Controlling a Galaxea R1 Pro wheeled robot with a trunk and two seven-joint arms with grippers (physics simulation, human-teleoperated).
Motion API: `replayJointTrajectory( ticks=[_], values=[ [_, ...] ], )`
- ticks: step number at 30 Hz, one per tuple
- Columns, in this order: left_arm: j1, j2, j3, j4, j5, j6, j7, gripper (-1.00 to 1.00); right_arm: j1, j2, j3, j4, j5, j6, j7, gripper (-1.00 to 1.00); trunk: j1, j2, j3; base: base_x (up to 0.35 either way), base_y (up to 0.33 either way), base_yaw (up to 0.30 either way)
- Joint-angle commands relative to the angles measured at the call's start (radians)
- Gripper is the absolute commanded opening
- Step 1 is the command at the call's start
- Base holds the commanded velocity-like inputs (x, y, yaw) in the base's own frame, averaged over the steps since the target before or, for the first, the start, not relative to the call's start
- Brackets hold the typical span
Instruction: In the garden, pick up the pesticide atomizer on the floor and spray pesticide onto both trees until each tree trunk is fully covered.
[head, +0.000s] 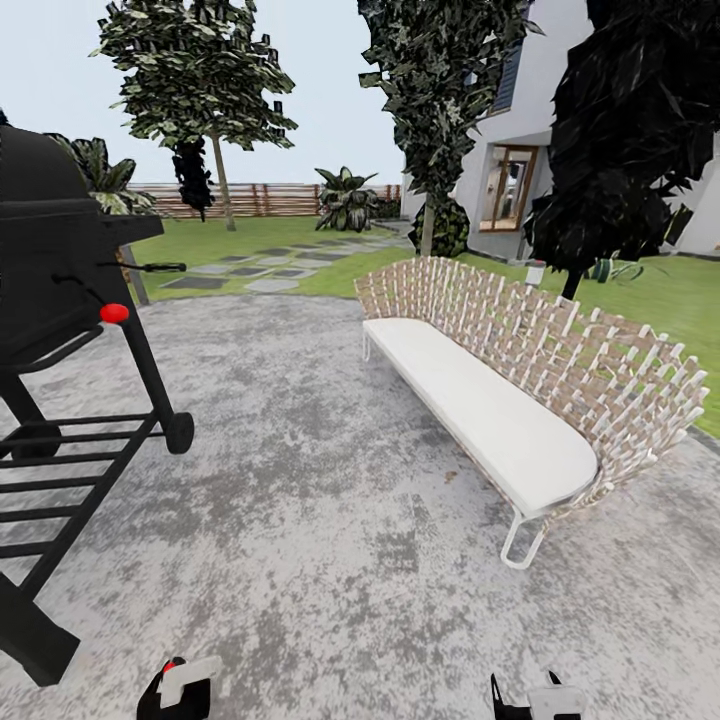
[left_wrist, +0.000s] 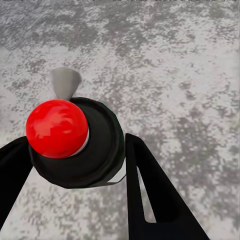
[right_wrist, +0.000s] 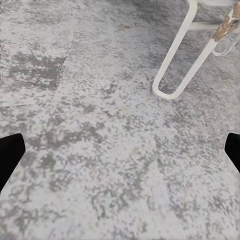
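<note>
Black fingers (left_wrist: 150, 200) of the left gripper (left_wrist: 75, 165) close from both sides on the pesticide atomizer (left_wrist: 77, 142), whose black top and red knob face the left wrist camera, with a pale nozzle jutting beyond it over the mottled grey paving (left_wrist: 175, 65). From the head view the same bottle (head: 185, 680) sits in the left gripper (head: 172, 692) at the lower edge. Fingers of the right gripper (right_wrist: 120, 150) stand wide apart with nothing between them, above the paving near a white bench leg (right_wrist: 180, 65). Ahead, a woven bench (head: 520, 380) with a white cushion stands to the right and a black barbecue grill (head: 60, 300) to the left. Beyond lie the lawn (head: 230, 240), trees (head: 200, 90), the wooden fence (head: 260, 200) and a white house (head: 530, 150).
</note>
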Motion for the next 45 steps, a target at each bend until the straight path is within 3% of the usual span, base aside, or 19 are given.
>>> replayJointTrajectory(
  ticks=[1, 8, 45],
  values=[
    [0.000, 0.000, 0.000, 0.000, 0.000, 0.000, 0.000, -1.00, 0.000, 0.000, 0.000, 0.000, 0.000, 0.000, 0.000, 1.00, 0.000, 0.000, 0.002, 0.000, 0.000, 0.000],
    [0.000, 0.001, 0.000, 0.000, 0.000, 0.005, -0.002, -1.00, 0.000, 0.000, 0.000, 0.000, 0.000, 0.000, 0.000, 1.00, 0.000, 0.000, 0.012, 0.088, 0.000, 0.000],
    [0.000, 0.005, -0.001, 0.001, 0.003, 0.004, -0.005, -1.00, 0.000, 0.001, 0.000, 0.000, 0.001, 0.000, 0.000, 1.00, 0.000, 0.000, 0.068, 0.329, -0.032, 0.072]
  ],
)
